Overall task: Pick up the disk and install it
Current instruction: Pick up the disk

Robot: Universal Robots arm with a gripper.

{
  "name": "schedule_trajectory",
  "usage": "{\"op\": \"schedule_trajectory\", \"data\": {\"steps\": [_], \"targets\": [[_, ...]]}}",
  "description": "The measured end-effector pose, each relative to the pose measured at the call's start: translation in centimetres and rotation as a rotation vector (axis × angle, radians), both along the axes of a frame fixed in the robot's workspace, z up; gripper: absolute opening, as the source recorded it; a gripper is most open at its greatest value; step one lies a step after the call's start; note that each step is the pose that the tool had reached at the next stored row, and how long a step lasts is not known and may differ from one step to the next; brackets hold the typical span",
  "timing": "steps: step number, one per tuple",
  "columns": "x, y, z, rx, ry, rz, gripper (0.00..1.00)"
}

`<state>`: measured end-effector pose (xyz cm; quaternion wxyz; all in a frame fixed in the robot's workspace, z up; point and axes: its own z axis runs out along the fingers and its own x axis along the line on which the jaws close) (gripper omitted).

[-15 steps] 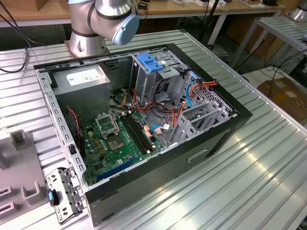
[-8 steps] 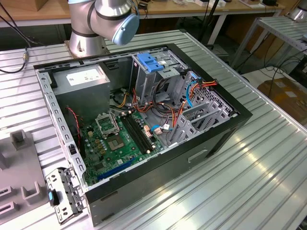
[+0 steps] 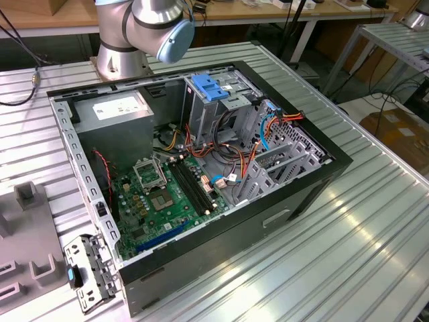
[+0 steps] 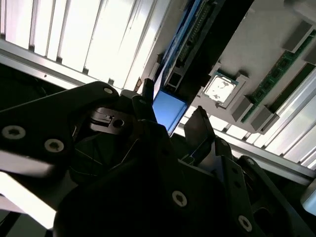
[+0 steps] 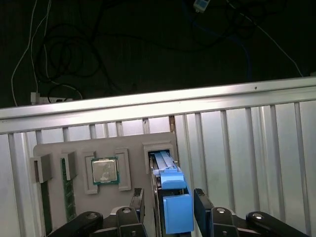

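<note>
First wrist view is showing the open, empty pincer [image 5: 169, 195] straddling the disk [image 5: 176, 213], which is standing edgewise in a tray [image 5: 74, 145] slot, faces exposed for gripping.

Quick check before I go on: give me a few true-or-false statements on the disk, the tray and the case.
1. The disk stands on edge in a slot of the grey tray. True.
2. The computer case is closed. False: it is open, with its motherboard showing.
3. A processor chip lies in a tray recess beside the disk's slot. True.
4. The gripper is inside the case. False: in the first wrist view it is at the disk in the tray.
</note>
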<state>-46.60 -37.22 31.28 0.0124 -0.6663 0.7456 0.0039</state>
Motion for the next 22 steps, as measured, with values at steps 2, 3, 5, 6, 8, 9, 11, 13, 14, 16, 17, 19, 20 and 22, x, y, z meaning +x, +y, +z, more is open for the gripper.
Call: {"op": "schedule_trajectory", "data": {"steps": [2, 3, 5, 6, 8, 9, 11, 13, 14, 16, 17, 19, 20, 22], "targets": [[-0.05, 0.06, -0.66, 0.0, 0.0, 0.0, 0.53], [-0.05, 0.1, -0.84, 0.0, -0.0001, 0.0, 0.53], [-0.05, 0.16, -1.25, 0.0, 0.0, 0.0, 0.53], [-0.05, 0.2, -1.45, 0.0, 0.0002, 0.0, 0.53], [-0.05, 0.21, -1.82, 0.0, 0.0002, 0.0, 0.53], [-0.06, 0.22, -1.87, 0.0, 0.0003, 0.0, 0.53], [-0.06, 0.22, -1.88, -0.0001, 0.0004, 0.0, 0.53], [-0.05, 0.3, -1.9, 0.0001, 0.0, 0.0, 0.53], [-0.05, 0.34, -1.9, 0.0, 0.0002, 0.0, 0.53], [-0.05, 0.41, -1.9, 0.0, 0.0002, 0.0, 0.53], [-0.05, 0.42, -1.9, 0.0, 0.0002, 0.0, 0.53], [-0.05, 0.56, -1.91, 0.0, 0.0003, 0.0, 0.53], [-0.05, 0.62, -1.92, 0.0001, 0.0001, 0.0, 0.53], [-0.05, 0.63, -1.92, 0.0, 0.0002, 0.0, 0.53]]}}
